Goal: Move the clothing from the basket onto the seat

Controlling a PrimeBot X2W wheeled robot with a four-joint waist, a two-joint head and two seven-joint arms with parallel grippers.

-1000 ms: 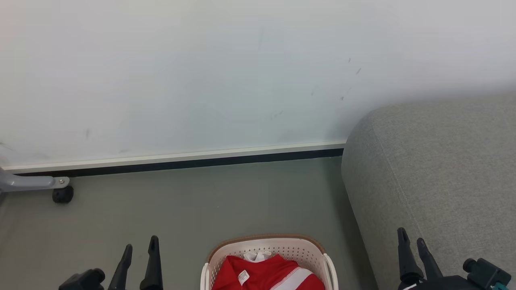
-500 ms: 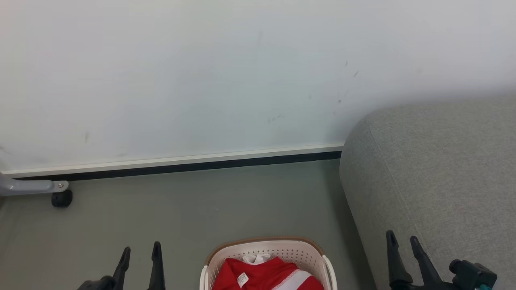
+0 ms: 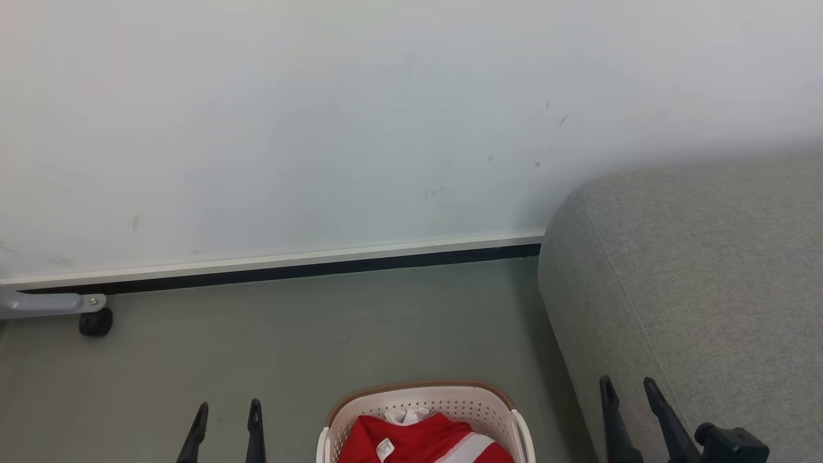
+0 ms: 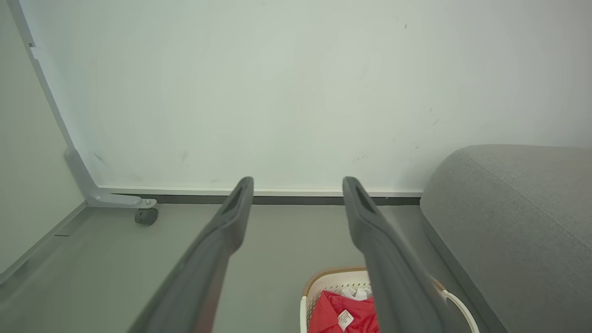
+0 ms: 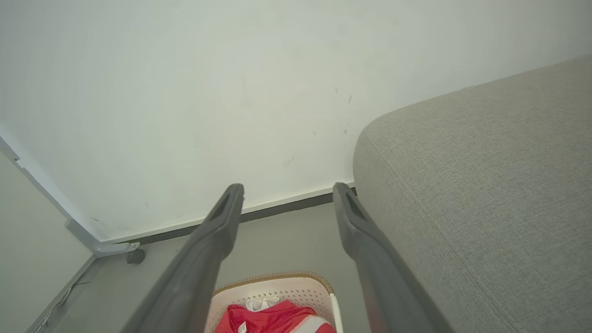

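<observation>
dark matte plastic makes both grippers: two long thin fingers (image 4: 231,217) each, narrowing to a tip. the left gripper (image 3: 229,409) hangs to the left of the basket (image 3: 419,388), over the floor (image 3: 353,321), fingers spread with a clear gap and nothing between them. the right gripper (image 3: 627,384) is to the right of the basket, in front of the seat (image 3: 701,270), also parted and empty. neither touches the basket.

the clothing (image 3: 421,440) lies inside the basket, a bright red heap with a white stripe and a small white label (image 3: 386,448) near the neck. i judge it light, soft and limp; it will sag and hang long when lifted, and a sleeve may catch on the rim. a good place to pinch is a raised fold near the collar, taken deep so the smooth cloth does not slip out.

the basket is stiff cream plastic, full of small holes, with a brown band on its rounded rim; it looks light and might rise together with the cloth. right of the basket stands the seat, grey woven fabric, bulky and rounded, with a seam. behind the basket are a dark skirting strip (image 3: 289,273) and a pale wall (image 3: 321,128); far to its left, a black caster wheel (image 3: 95,321) under a grey metal leg (image 3: 38,303).
</observation>
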